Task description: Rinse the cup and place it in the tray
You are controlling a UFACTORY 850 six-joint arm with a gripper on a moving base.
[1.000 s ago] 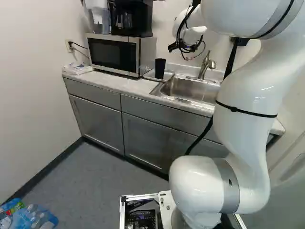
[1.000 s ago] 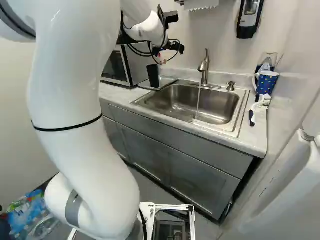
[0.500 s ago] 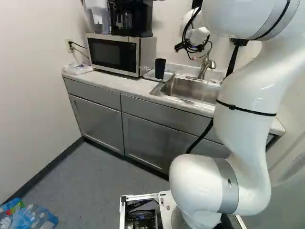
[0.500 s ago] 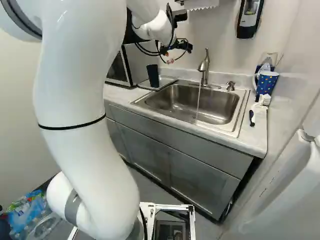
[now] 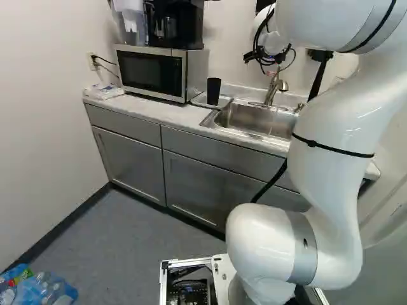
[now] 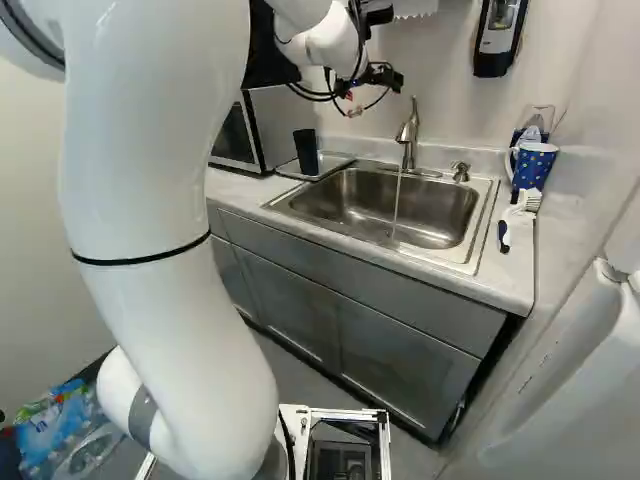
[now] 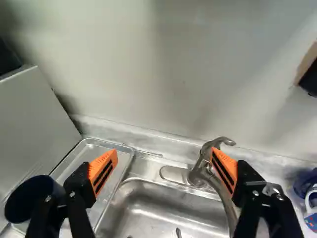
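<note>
In the right base view my gripper (image 6: 368, 92) hangs high, left of the faucet (image 6: 407, 135). Seen from the wrist, the gripper (image 7: 165, 154) is wide open with nothing held, its orange pads far apart and one in front of the faucet's base. A dark cup (image 6: 306, 152) stands upright on the tray (image 6: 331, 166), beside the microwave. The wrist view shows that cup (image 7: 30, 197) beside and beyond one finger, and the tray (image 7: 93, 150) partly behind this finger. A thin stream of water (image 6: 397, 200) falls from the faucet into the sink (image 6: 345, 195).
The microwave (image 5: 152, 72) bears a coffee maker (image 5: 175, 24). At the counter's right end stand a blue dotted mug (image 6: 533, 165) and a white brush (image 6: 520, 208). A soap dispenser (image 6: 500, 35) hangs on the wall above. Bagged bottles (image 5: 41, 289) lie on the floor.
My gripper has moved rightward in both base views, from near the cup's side toward the faucet. Cup and tray have stayed put, and the base has not moved.
</note>
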